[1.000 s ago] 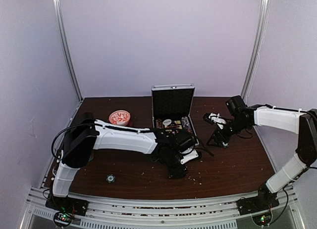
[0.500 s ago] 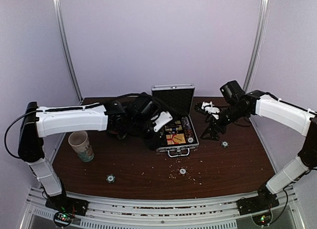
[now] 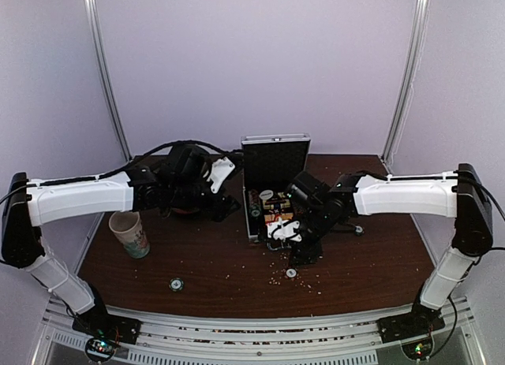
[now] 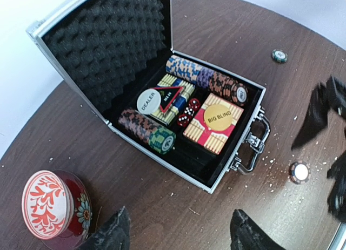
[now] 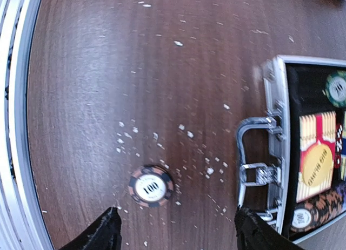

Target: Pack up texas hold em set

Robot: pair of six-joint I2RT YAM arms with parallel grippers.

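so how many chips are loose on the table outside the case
3 chips: one front-left, one before the case, one right of it. More may be hidden.

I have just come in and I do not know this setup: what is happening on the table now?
A robot is packing a poker set. The silver case stands open, with chips, a card box and dice inside. The right pincer hangs open by a loose chip on the table in front of the case. The left pincer, open and empty, hovers near the red-and-white bowl.
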